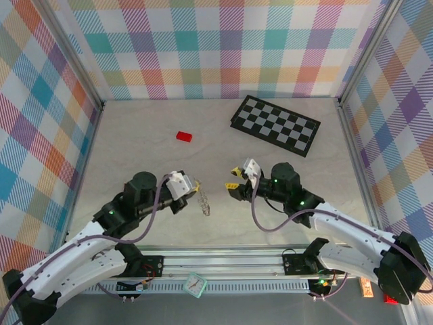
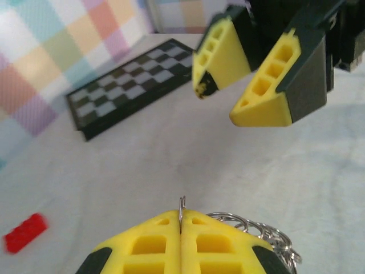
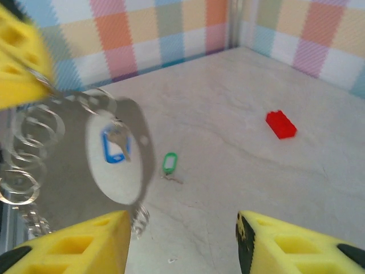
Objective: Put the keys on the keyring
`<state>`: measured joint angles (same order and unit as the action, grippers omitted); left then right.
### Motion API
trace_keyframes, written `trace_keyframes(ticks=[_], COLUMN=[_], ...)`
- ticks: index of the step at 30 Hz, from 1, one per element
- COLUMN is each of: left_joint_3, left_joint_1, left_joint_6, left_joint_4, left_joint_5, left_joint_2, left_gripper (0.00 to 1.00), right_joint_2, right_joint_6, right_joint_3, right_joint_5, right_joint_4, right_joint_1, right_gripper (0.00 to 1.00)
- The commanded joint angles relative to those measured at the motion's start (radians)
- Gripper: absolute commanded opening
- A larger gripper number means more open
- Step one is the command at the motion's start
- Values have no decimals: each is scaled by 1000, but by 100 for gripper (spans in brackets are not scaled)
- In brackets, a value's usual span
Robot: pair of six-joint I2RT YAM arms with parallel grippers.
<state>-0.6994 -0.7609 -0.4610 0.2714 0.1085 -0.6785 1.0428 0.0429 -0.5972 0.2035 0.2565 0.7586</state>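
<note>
My left gripper [image 1: 195,184] [image 2: 181,220] is shut on the keyring [image 2: 181,206], a thin silvery wire pinched between its yellow fingers. Chain-like loops [image 2: 259,227] trail off to the right, and the keyring [image 1: 203,202] dangles below the fingers. My right gripper [image 1: 233,179] [image 3: 182,222] stands open just right of it, facing the left one, with nothing between its fingers. In the right wrist view the ring's blurred grey loop [image 3: 144,160] hangs close. The blue key [image 3: 114,146] shows inside that loop; I cannot tell whether it hangs on it. The green key [image 3: 169,162] lies on the table.
A red block [image 1: 184,136] [image 3: 280,124] lies on the table at the back left. A black-and-white checkerboard [image 1: 275,124] [image 2: 128,85] lies at the back right. Checked walls close in three sides of the table.
</note>
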Motion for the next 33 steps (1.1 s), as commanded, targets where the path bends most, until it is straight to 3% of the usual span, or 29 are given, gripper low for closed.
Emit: trace_keyframes(ticks=[1,5,7,10,15,23,33], left_joint_3=[-62,-95,-94,-82,-22,41,46], left_joint_1=[38,118,187,282,370,387,388], left_joint_6=[8,23,36,57,84,80,65], left_joint_4=[101,130,140,145,107,55,93], left_joint_5=[-174,-260,-261,-271,-407,-623,-665], left_joint_2=[33,53,62,76,125,244,345], left_gripper=[0,0,0,0,0,0,0], right_joint_2=[102,322,445,584,832,1089,1300], right_joint_6=[-254,-410,-387,-325,-275,-306,-352], right_joint_3=[-110,-355,-466,-585,-829,-1063,-1320], right_joint_5=[-115,-68,-13,-37,-102,-193,-351], right_joint_4=[-63,-291,-377,-445,-611,-712,-850], right_joint_1=[4,4,16,54,110,199,281], right_gripper=[51,47,45,44,45,50,53])
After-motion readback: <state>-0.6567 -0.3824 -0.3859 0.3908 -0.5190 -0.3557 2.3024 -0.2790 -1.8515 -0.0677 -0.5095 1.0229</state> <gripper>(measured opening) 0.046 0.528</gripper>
